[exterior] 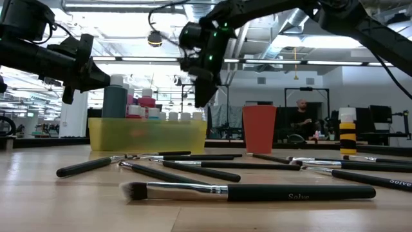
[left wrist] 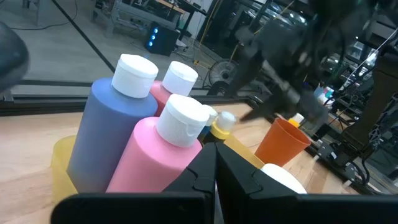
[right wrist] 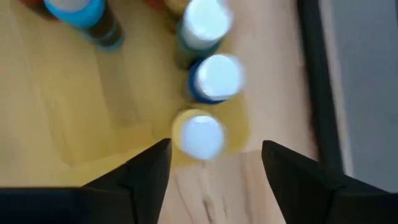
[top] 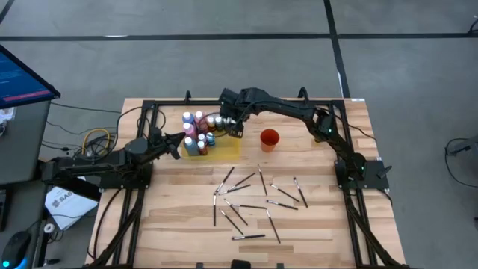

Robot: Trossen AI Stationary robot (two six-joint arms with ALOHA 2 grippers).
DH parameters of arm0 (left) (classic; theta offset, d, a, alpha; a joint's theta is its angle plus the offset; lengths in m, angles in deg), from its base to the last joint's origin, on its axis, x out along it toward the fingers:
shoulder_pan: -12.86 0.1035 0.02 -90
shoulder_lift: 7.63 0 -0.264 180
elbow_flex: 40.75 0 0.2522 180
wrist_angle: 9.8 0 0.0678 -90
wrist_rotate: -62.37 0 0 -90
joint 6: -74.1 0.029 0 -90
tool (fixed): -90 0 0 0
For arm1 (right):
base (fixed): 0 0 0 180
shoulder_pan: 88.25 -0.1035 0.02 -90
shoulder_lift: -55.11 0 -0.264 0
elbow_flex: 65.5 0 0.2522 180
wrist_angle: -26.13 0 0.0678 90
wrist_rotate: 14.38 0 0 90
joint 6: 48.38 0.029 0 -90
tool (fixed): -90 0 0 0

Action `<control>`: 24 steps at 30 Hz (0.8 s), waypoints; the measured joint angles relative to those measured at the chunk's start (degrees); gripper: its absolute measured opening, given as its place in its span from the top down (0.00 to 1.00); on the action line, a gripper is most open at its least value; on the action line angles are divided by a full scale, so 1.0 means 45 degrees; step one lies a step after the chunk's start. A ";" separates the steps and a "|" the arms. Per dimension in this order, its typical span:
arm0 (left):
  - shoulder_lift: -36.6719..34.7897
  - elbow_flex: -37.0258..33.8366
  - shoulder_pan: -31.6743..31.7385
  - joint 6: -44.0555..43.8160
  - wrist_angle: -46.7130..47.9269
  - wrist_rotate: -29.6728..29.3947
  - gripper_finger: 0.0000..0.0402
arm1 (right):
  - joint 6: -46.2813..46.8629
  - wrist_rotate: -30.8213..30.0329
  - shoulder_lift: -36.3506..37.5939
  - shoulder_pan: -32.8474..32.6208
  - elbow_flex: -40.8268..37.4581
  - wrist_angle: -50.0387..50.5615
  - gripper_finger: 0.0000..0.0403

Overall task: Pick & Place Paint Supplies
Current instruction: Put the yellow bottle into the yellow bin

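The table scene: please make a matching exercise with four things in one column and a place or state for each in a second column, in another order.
Things:
1. right gripper
2. left gripper
3. orange cup
4. brushes

Places or states:
A. scattered flat on the bare wood
B. shut, beside the bottles
C. open, above the yellow bin
D. upright, right of the bin

Pairs: 1-C, 2-B, 3-D, 4-A

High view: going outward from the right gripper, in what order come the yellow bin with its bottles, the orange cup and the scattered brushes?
1. Yellow bin with the paint bottles: directly beneath the open right gripper, at the table's far side.
2. Orange cup: just to its right, outside the bin.
3. Brushes: farthest, spread over the table's near middle.
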 joint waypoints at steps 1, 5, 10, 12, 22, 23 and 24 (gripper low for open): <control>0.0000 0.0000 0.0000 0.0000 0.0000 0.0000 1.00 | -0.0003 0.0001 0.0011 0.0034 0.0320 0.0354 0.38; 0.0000 0.0000 0.0000 0.0000 0.0000 0.0000 1.00 | 0.0163 -0.0014 0.0329 0.0095 0.0928 0.1481 0.38; 0.0000 0.0000 0.0000 0.0000 -0.0010 0.0000 1.00 | 0.1952 -0.0018 0.1432 0.0287 0.0801 0.3982 0.38; 0.0000 0.0000 0.0000 0.0000 -0.0029 0.0000 1.00 | 0.2818 -0.0121 0.1666 0.0421 0.0793 0.4894 0.38; 0.0016 0.0000 0.0000 0.0000 -0.0185 0.0000 1.00 | 0.4985 -0.0751 0.4293 0.0999 -0.2227 0.5552 0.38; 0.0040 0.0000 0.0000 0.0000 -0.0198 0.0000 1.00 | 0.5160 -0.0775 0.4766 0.1061 -0.3018 0.5574 0.38; 0.0049 0.0000 0.0000 0.0000 -0.0180 0.0005 1.00 | 0.5400 -0.0781 0.5258 0.1124 -0.3828 0.5527 0.38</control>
